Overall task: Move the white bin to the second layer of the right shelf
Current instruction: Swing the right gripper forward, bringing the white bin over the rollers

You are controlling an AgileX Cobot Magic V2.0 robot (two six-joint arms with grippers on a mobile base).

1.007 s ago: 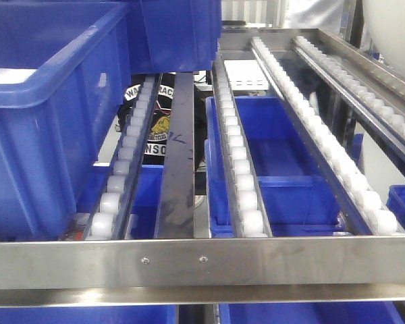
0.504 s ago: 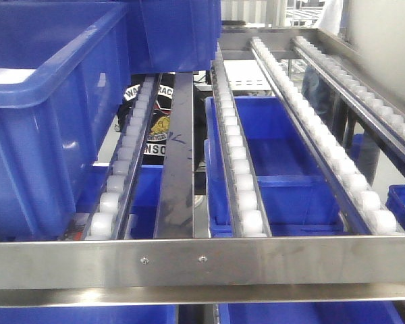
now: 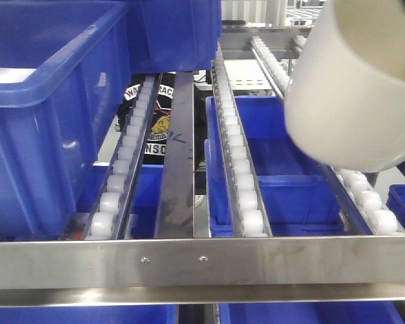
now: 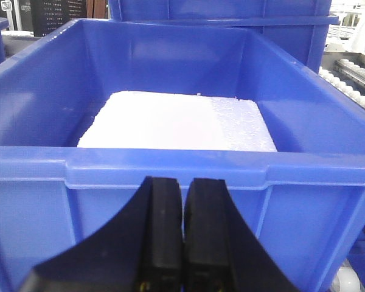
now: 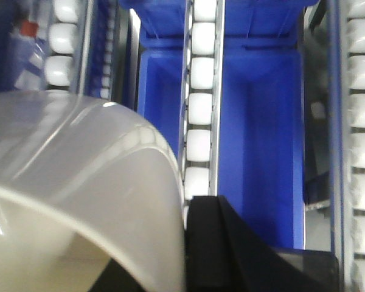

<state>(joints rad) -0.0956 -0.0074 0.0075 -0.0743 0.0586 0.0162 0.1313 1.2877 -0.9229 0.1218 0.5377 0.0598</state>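
While the white bin [image 3: 354, 94] hangs tilted in the air over the right-hand roller tracks of the right shelf second layer [image 3: 202, 262], you can see in the front view that it sits clear of the flat steel front bar. In your right wrist view, the right gripper [image 5: 201, 243] shows one black finger [image 5: 222, 249] lying against the outside of the bin's wall at its rim; the other finger is hidden, so you cannot tell the grip for certain. Your left gripper [image 4: 184, 234] has its two pads pressed together with nothing between them, just in front of a blue crate [image 4: 170, 167] holding a white foam slab [image 4: 176, 121].
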